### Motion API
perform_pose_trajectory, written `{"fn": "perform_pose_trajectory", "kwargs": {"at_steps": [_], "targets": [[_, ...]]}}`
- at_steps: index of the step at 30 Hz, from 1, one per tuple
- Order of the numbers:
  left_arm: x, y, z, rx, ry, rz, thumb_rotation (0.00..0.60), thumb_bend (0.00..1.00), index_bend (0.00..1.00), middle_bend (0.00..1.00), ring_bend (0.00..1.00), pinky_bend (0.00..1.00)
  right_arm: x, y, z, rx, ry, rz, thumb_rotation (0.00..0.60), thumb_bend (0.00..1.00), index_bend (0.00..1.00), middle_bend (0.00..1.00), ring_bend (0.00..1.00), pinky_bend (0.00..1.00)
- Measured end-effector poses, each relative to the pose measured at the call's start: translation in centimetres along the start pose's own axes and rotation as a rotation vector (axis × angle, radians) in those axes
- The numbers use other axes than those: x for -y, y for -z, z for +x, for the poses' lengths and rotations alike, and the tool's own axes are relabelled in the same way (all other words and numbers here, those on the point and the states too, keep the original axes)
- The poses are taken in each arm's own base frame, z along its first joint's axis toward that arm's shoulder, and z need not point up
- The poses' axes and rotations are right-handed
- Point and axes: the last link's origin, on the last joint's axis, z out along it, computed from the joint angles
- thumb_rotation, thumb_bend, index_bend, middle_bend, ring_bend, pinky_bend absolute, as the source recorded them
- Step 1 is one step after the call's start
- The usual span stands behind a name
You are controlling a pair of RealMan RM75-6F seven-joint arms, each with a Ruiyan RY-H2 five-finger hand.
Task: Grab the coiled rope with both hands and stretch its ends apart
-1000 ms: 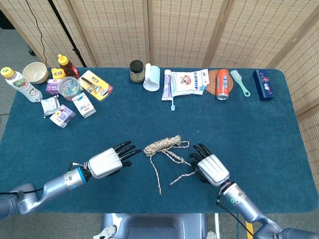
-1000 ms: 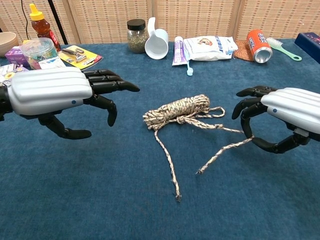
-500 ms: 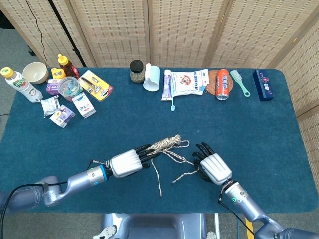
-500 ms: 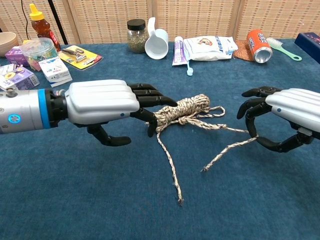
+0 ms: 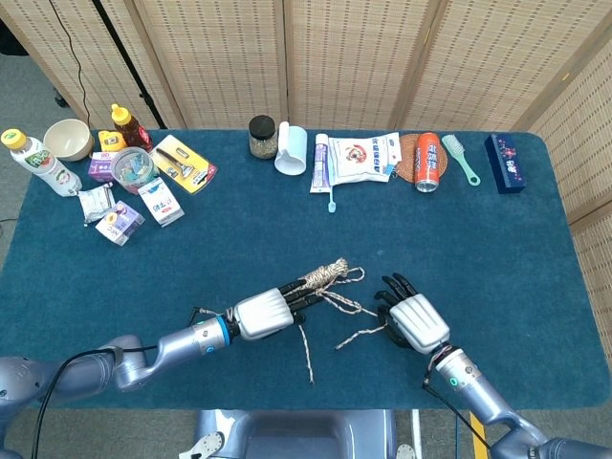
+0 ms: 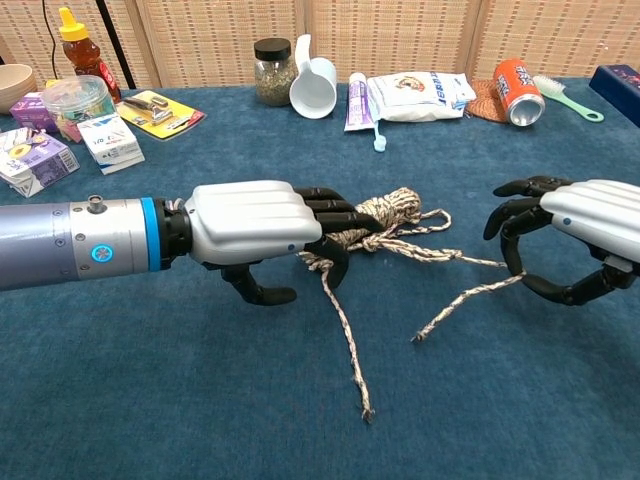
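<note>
Left hand (image 6: 262, 227) reaches over near end of rope coil (image 6: 385, 216), fingers (image 6: 330, 205) draped on it, grip not clear. Right hand (image 6: 575, 235) right of coil, fingers curled around loose strand (image 6: 468, 300), holding it. Coil lies mid-table (image 5: 535, 239), another tail (image 6: 348, 345) trailing toward robot

Left arm (image 6: 70, 245) stretched low and nearly level toward the middle, silver forearm with blue wrist ring. Left hand (image 6: 258, 225) palm down, black fingers (image 6: 335, 210) extended forward and curled downward at the tips, thumb hooked below. Right hand (image 6: 585, 225) comes in from the right side, palm down, fingers (image 6: 520, 190) spread and arched, thumb curved underneath, holding the rope's loose strand. In the head view, right hand (image 5: 416, 318) sits just beside left hand (image 5: 263, 313), apart.
</note>
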Motion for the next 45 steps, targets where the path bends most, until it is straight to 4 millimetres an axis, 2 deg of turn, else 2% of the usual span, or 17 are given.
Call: {"fn": "perform_pose_trajectory", "kwargs": {"at_steps": [28,45], "targets": [[-0.9,-2.8,-1.1,0.003,0.009,0.019,0.6,0.39,0.42,0.0,0.0,0.0,-0.6,-0.1,-0.4,0.015,-0.013,-0.014,0.6,0.5,0.6,0.27,0.05,0.0],[-0.9,-3.3,-1.3,-0.007,0.017,0.036,0.6,0.39,0.47,0.0,0.0,0.0,-0.9,0.0,-0.5,0.021,-0.018,-0.021,0.6,0.5,0.6,0.27,0.05,0.0]]}}
